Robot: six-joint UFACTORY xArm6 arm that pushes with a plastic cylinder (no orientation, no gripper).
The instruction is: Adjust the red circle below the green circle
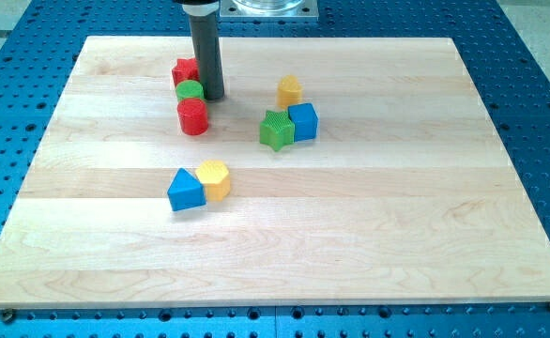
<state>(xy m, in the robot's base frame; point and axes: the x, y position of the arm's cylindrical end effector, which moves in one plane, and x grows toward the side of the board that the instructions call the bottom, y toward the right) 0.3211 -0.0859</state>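
Observation:
The red circle [192, 116] sits on the wooden board [350, 235] at the upper left. It is directly below the green circle [190, 91] and touches it. My tip [212, 97] rests on the board right beside the green circle, on its right side and just above and to the right of the red circle. A second red block [184, 70], shape unclear, lies just above the green circle, partly hidden by the rod.
A yellow block [289, 91] stands right of the rod. A green star [276, 130] touches a blue cube [303, 122] near the centre. A blue triangle [185, 191] touches a yellow hexagon block [214, 179] lower left of centre.

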